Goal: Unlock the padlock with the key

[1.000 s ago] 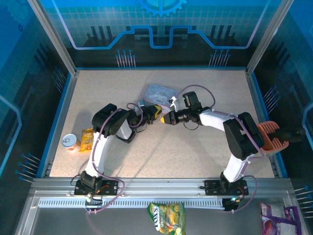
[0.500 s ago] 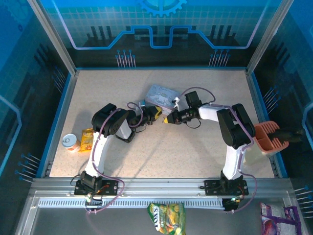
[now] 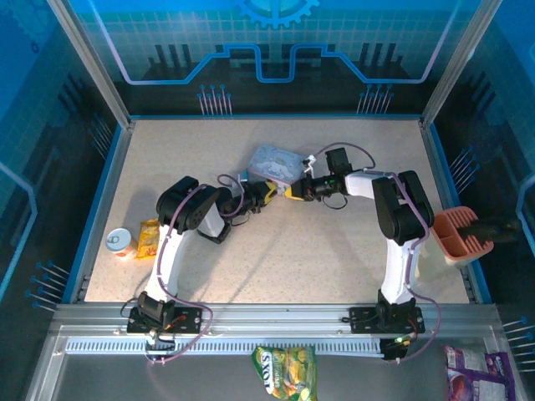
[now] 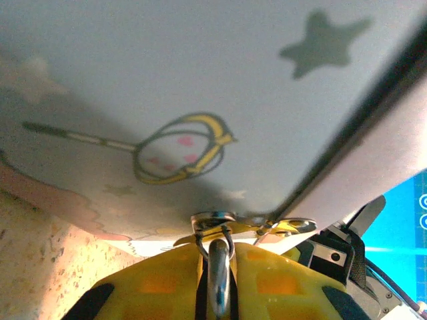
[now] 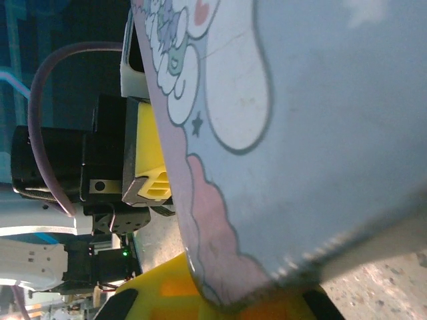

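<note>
The grey tin (image 3: 276,162) lies mid-table, both yellow grippers meeting at its near edge. In the left wrist view my left gripper (image 4: 219,252) is shut on the padlock (image 4: 219,270). Its thin silver shackle stands up between the yellow fingers (image 4: 150,283) and passes through a metal ring (image 4: 213,220) at the tin's (image 4: 200,80) edge. The padlock's body is hidden between the fingers. My right gripper (image 3: 293,191) is shut, its tip against the tin just right of the left gripper (image 3: 267,191). The tin (image 5: 320,133) covers only part of the right fingers (image 5: 160,288). The key is hidden.
A white can (image 3: 120,242) and a yellow snack packet (image 3: 149,238) lie at the table's left edge. An orange rack (image 3: 458,232) hangs beyond the right wall. A snack bag (image 3: 285,370) and a purple packet (image 3: 468,372) lie in front of the arm bases.
My right gripper has moved up and slightly right, staying close to the tin's near edge, and its forearm has swung toward the back. The left arm has not moved.
</note>
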`<state>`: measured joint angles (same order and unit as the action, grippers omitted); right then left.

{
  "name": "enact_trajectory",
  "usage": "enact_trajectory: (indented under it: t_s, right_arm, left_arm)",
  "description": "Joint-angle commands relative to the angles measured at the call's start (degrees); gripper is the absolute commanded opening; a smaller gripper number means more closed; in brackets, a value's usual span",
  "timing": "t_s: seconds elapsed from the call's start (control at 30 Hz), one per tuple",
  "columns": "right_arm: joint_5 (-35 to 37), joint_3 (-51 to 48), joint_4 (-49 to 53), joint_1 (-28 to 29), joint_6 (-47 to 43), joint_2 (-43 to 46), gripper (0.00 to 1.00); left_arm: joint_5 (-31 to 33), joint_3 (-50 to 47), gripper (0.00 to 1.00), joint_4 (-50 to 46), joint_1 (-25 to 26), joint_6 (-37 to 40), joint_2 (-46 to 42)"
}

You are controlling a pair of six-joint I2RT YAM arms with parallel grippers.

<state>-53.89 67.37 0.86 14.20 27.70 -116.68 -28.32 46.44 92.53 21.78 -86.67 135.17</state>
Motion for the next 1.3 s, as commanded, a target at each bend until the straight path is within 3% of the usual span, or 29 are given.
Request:
enact_trajectory:
  t_s: [0.0,0.6,0.8,1.1,1.27]
  right_arm:
    - [-0.46,-0.97,-3.73,-3.01,3.72,-1.55,0.0]
    - [-1.65,-6.97,-11.83,-3.63,9.31,-0.34,0.0]
    - [-0.04,-12.61,-22.89,-3.85,16.21,1.97,0.0]
    - [2.25,-22.44,-32.72,2.28,23.03,8.42,0.0]
    - [3.33,-22.87,-30.96,5.74,23.84,9.68,0.0]
  left_arm:
    - [-3.41,-3.45,0.0,-12.28,-0.3,-2.03,5.89]
    - [-2.89,-3.8,0.0,-12.29,-0.77,-2.1,6.07]
    - [-2.23,-3.89,0.0,-12.35,-0.8,-2.27,6.15]
    - [-0.92,-3.89,0.0,-12.31,-0.74,-2.37,6.08]
    - [-1.54,-3.35,0.0,-12.31,-0.77,-1.47,6.59]
